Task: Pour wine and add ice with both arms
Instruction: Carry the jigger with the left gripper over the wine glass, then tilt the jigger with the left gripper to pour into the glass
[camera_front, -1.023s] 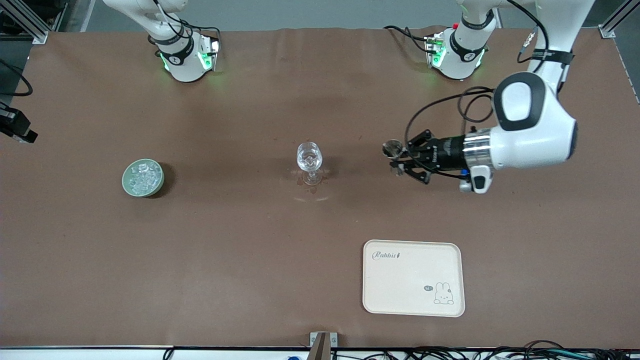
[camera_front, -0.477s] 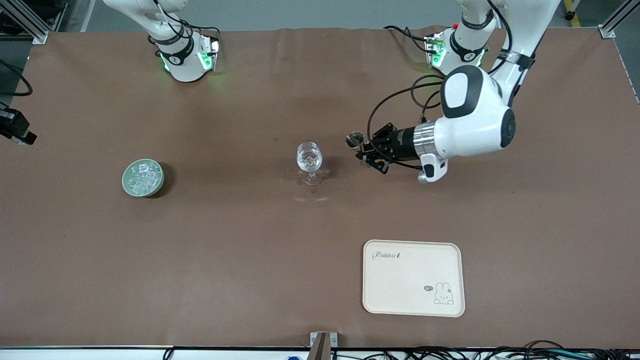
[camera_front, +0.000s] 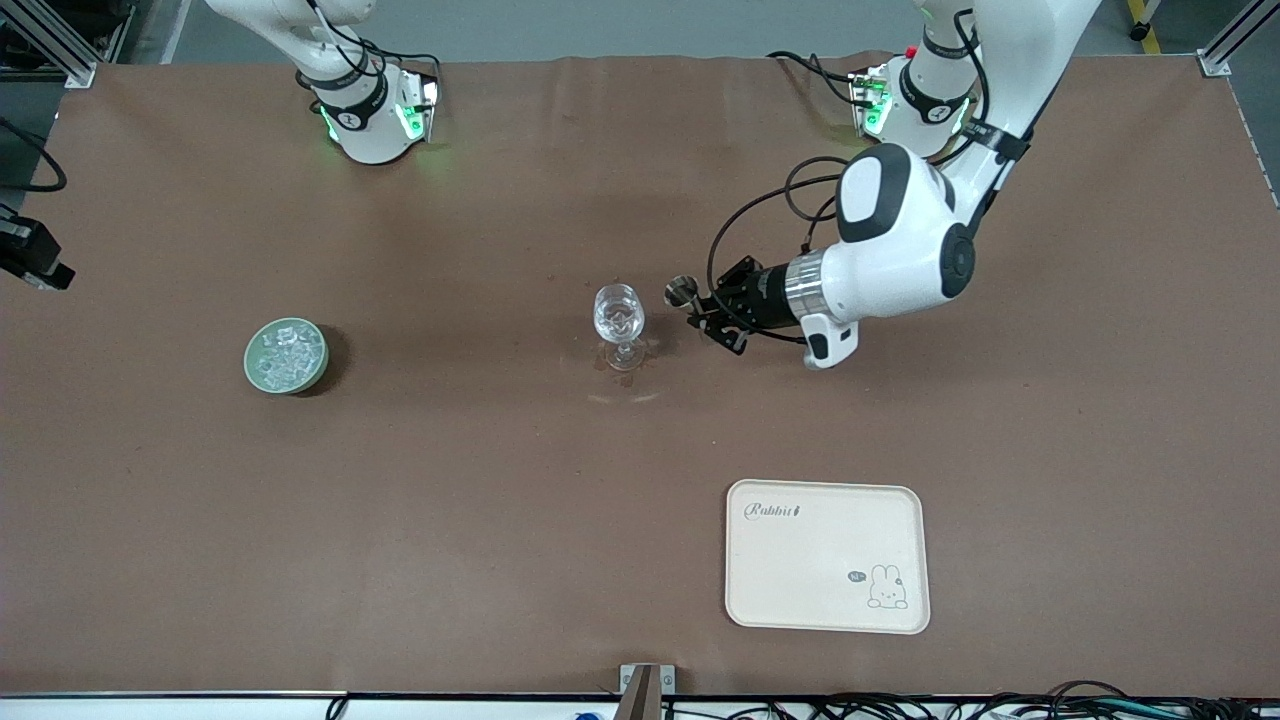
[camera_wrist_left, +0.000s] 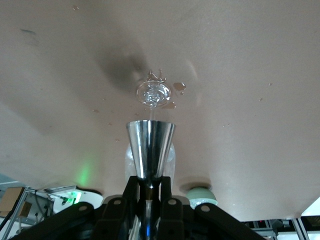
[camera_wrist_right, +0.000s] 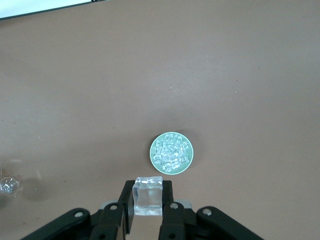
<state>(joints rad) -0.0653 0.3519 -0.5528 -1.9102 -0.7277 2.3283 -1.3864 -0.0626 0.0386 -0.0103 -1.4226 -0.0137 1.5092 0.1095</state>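
A clear stemmed glass (camera_front: 619, 312) (camera_wrist_left: 153, 93) stands mid-table. My left gripper (camera_front: 703, 307) (camera_wrist_left: 150, 184) is shut on the narrow waist of a shiny metal measuring cup (camera_front: 683, 291) (camera_wrist_left: 150, 147). It holds the cup in the air just beside the glass, toward the left arm's end. The wine is hidden. A green bowl (camera_front: 250, 372) (camera_wrist_right: 153, 145) heaped with ice (camera_front: 288, 350) (camera_wrist_right: 171, 153) sits toward the right arm's end. My right gripper (camera_wrist_right: 148, 197), at the left edge of the front view, hangs high over the table, shut on one clear ice cube (camera_wrist_right: 148, 196).
A cream tray (camera_front: 826, 556) with a rabbit drawing lies nearer the front camera, toward the left arm's end. Small dark spots mark the brown cloth around the glass's foot (camera_front: 624, 362). Both arm bases (camera_front: 375, 115) (camera_front: 915, 110) stand along the table's back edge.
The left arm has swung the metal cup across the table toward the glass, and it is still moving, now just beside it. The glass, bowl and tray have not moved.
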